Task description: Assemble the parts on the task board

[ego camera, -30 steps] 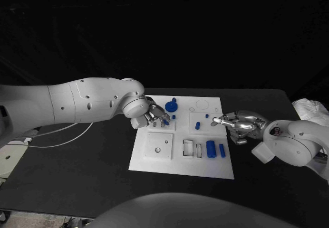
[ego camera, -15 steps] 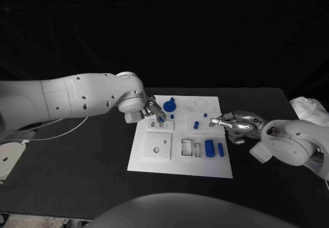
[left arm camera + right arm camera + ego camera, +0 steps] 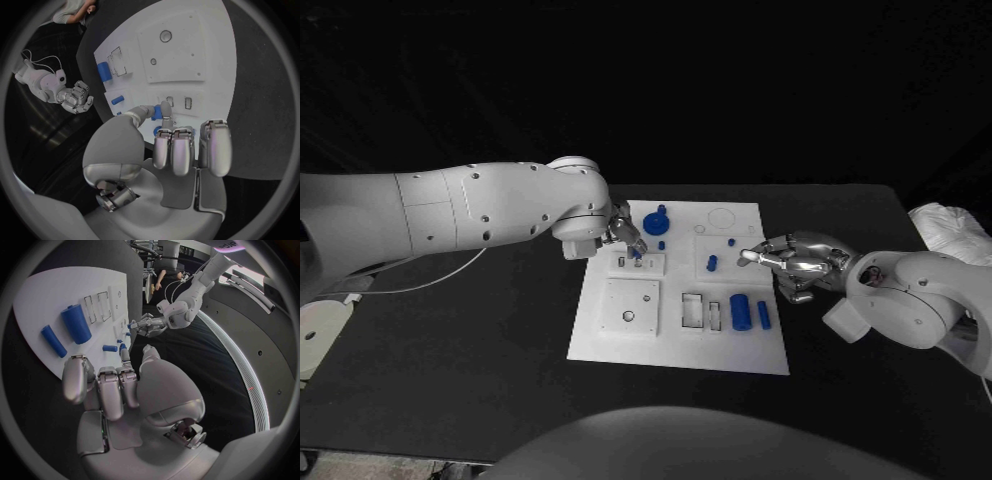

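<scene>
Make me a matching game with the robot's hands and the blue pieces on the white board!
Things:
1. left hand
2. right hand
3. thick blue cylinder
4. task board

States:
A. lies flat beside a thinner blue rod
B. pinches a small blue part
C. white, on the black table
D. holds nothing, at the board's edge

Pairs: 1-B, 2-D, 3-A, 4-C
</scene>
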